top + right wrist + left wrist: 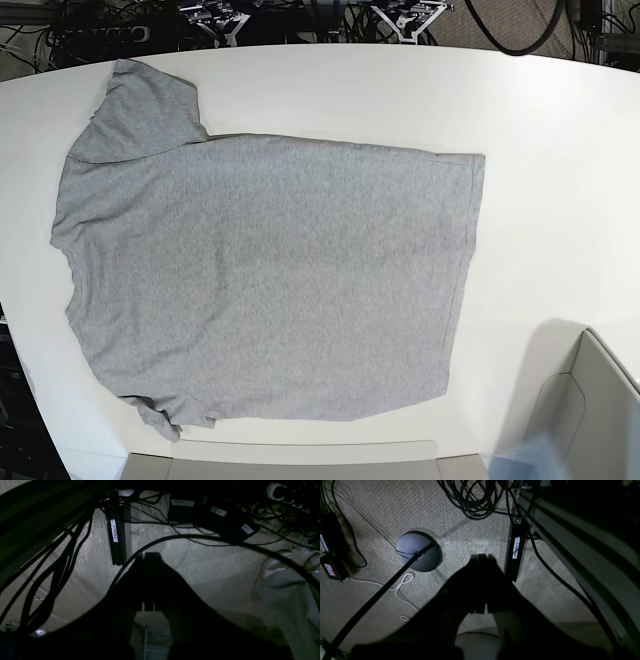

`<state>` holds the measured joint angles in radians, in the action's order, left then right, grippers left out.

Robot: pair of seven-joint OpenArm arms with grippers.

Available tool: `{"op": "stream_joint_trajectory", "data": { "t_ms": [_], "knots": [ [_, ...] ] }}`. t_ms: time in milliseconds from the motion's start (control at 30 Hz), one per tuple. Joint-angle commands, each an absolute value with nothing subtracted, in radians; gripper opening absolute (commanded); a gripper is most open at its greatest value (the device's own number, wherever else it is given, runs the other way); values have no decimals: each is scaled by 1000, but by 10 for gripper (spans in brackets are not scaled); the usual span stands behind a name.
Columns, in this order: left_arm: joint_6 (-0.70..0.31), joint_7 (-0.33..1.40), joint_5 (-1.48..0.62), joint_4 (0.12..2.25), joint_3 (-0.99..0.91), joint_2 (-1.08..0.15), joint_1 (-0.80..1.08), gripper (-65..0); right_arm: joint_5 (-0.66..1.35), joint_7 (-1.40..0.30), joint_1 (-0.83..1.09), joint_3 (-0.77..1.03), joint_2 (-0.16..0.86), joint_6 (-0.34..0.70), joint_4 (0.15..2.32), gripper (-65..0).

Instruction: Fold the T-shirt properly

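The heather-grey T-shirt lies spread flat on the white table, plain side up, with the sleeves at the left and the hem at the right. No lettering shows. Both grippers appear at the top edge of the base view. In the left wrist view my left gripper is a dark silhouette with its fingers pressed together, empty, pointing at the carpeted floor beside the table. In the right wrist view my right gripper is likewise shut and empty above the floor. The shirt shows in neither wrist view.
A grey box stands at the table's front right corner. On the floor are a round black stand base, coiled cables, a labelled black table leg and power bricks. Grey cloth hangs at right.
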<state>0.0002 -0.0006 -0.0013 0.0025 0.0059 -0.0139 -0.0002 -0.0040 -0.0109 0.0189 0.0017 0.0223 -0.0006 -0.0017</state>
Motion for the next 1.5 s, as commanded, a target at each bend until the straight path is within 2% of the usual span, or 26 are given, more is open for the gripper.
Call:
{"op": "stream_joint_trajectory", "data": {
  "t_ms": [0, 367, 467, 567, 700, 933, 1200, 1300, 1467],
  "knots": [
    [5, -5, -2, 2, 10, -10, 2, -647, -5, -8, 16, 1, 25, -1, 0, -649],
    [4, -19, -2, 7, 2, -22, 30, -647, -1, -2, 42, 8, 47, -1, 2, -649],
    [4, -139, -4, 7, 2, -25, 79, -647, -1, 19, 65, 8, 61, -1, 7, -649],
    [4, -348, -4, 2, 2, -44, 151, -647, -1, 162, 119, 10, 76, -2, 7, -650],
    [4, -593, -4, 1, 2, -54, 234, -647, -1, 460, 219, 10, 101, -2, 5, -650],
    [4, -816, -4, 1, 2, -67, 309, -647, -1, 760, 325, 10, 119, -2, 1, -650],
    [4, -1219, -4, 1, 2, -67, 418, -646, -1, 1142, 437, 10, 119, -2, 1, -650],
    [4, -1351, -4, 7, 7, -65, 458, -646, 1, 1148, 473, 10, 120, -2, 39, -649],
    [4, -1342, -2, 93, 2, -67, 512, -646, 27, 1153, 582, 10, 120, -2, 202, -649]
  ]
}}
